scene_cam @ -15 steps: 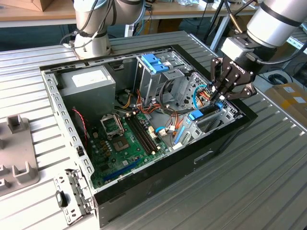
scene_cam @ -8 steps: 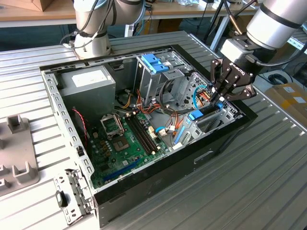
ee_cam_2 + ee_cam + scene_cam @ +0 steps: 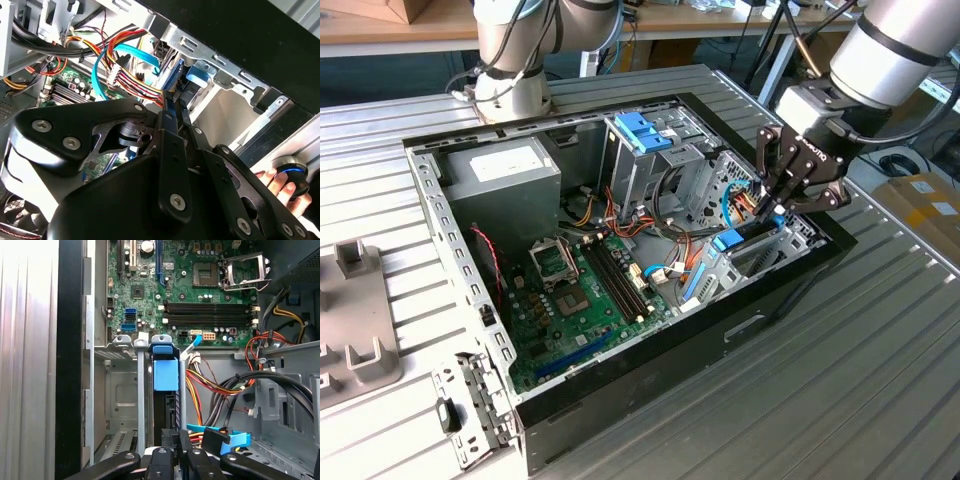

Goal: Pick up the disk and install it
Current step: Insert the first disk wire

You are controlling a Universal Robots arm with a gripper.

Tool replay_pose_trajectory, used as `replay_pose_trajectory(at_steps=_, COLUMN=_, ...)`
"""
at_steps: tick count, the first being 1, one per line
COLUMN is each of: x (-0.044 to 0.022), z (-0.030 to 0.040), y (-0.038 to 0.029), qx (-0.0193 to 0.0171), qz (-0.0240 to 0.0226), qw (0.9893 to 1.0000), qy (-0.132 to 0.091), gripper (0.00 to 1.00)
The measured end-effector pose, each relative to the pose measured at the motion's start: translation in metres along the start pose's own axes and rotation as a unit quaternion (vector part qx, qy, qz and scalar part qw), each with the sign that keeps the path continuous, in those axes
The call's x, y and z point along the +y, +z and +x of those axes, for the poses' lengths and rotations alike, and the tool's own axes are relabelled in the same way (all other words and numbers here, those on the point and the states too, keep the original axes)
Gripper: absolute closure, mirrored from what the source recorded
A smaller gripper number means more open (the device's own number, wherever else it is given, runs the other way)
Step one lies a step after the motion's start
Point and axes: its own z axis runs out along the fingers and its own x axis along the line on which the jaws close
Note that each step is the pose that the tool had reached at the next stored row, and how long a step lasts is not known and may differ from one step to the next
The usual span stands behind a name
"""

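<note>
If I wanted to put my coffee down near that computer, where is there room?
The ribbed table at the exterior view's right, beside the open computer case, is bare. Inside, cables and the gripper over the disk crowd everything.

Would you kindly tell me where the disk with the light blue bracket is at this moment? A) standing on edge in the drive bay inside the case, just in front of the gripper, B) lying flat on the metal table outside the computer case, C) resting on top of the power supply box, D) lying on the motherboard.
A: in the first wrist view the disk stands on edge between the bay's metal rails, with the gripper right at its near end.
</note>
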Motion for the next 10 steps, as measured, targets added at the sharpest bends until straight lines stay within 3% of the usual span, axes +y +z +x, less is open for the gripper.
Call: replay_pose_trajectory(at_steps=10, x=-0.0008, z=0.0001, y=0.0024, qx=-0.0004, qz=0.0001, qw=1.0000, qy=0.001, gripper=0.84)
